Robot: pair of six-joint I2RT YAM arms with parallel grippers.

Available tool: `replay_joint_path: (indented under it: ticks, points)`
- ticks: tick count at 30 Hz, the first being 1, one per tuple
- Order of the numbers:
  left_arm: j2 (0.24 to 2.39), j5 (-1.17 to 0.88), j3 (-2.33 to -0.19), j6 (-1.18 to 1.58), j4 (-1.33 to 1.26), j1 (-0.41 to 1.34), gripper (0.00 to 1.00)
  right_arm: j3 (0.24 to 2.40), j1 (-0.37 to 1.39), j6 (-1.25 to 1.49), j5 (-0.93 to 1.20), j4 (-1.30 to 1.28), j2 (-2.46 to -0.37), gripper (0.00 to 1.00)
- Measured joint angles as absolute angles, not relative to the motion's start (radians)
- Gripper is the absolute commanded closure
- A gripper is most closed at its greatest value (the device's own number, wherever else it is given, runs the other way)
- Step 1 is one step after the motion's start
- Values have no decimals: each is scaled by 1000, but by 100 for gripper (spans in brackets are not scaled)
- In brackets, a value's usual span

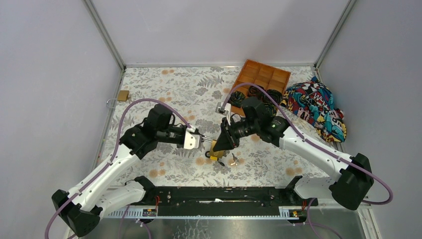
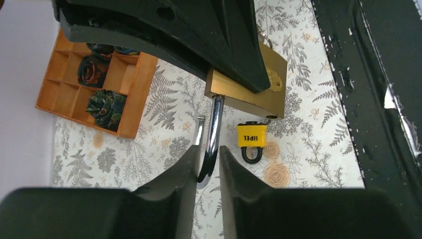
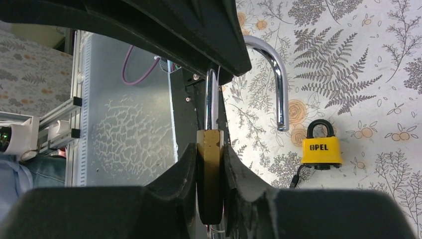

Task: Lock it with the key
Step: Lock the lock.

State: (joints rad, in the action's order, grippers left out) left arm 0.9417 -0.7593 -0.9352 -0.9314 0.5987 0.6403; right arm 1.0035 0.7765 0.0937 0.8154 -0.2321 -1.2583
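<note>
Pinching the flat sides of the brass-coloured padlock point(image 3: 210, 179), the right claw point(image 3: 210, 152) holds it above the floral-patterned table point(image 1: 169, 89), near the middle front, with the curved chrome shackle point(image 3: 278, 84) swung open and its free end clear of the body. The left claw point(image 2: 209, 164) meets it from the other side, its two dark fingers point(image 2: 184, 174) still closing around the bend of that shackle. Just beside the pair, a small yellow padlock with a black shackle point(image 2: 250, 137) lies on the table. Farther back to the right sits a wooden compartment tray point(image 1: 261, 77) holding dark rolled cloths point(image 2: 104, 107), beside a bright patterned fabric bundle point(image 1: 316, 107)
</note>
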Motion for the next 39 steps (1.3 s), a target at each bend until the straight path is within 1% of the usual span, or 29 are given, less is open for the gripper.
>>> replay_joint_path:
  ticks: [2,7,8,10,12,13,14,15,16,17,20,21,22,23,25,26,27,28,33,37,39]
  points:
    - [937,-759,-935,-917,599,643,82,1003,778,90,816,-236,-1258,100]
    - [928,-760,-935,-868,601,654,81,1003,779,85,823,-239,-1252,100]
    - [928,-759,-935,-857,600,655,78,1003,779,86,825,-242,-1250,100]
    - [928,-760,-935,-833,599,657,69,1003,779,86,829,-245,-1248,100]
    - [928,-761,-935,-800,599,661,67,1003,779,86,828,-243,-1247,100]
    - [928,-762,-935,-791,599,662,69,1003,779,86,828,-242,-1246,100]
    - [929,-764,-935,-772,599,664,74,1003,779,86,829,-242,-1246,100]
    - [930,-764,-935,-762,598,666,82,1003,779,86,830,-243,-1246,100]
    - [931,-763,-935,-752,598,666,94,1003,779,85,832,-245,-1246,100]
    - [932,-762,-935,-744,596,666,100,1003,779,84,834,-251,-1246,100]
    - [933,-763,-935,-725,600,668,100,1003,782,75,837,-260,-1245,99]
    - [933,-763,-935,-715,600,668,100,1003,782,74,837,-260,-1245,79]
    - [933,-762,-935,-704,600,668,100,1003,782,71,834,-260,-1245,58]
    - [933,-759,-936,-682,598,668,100,1003,783,69,832,-260,-1243,42]
    - [933,-751,-936,-615,596,669,100,1003,783,69,811,-247,-1234,23]
    - [933,-744,-936,-577,598,672,100,1003,781,70,798,-229,-1224,11]
    - [934,-730,-936,-536,598,674,100,996,777,69,786,-199,-1207,2]
    - [933,-720,-936,-503,596,674,100,983,774,78,776,-173,-1189,1]
    - [911,-694,-931,-374,575,674,100,824,705,133,768,14,-1063,0]
    - [898,-695,-930,-304,564,674,100,726,679,175,776,128,-1047,0]
    - [898,-694,-929,-279,552,674,100,673,680,209,783,215,-1044,3]
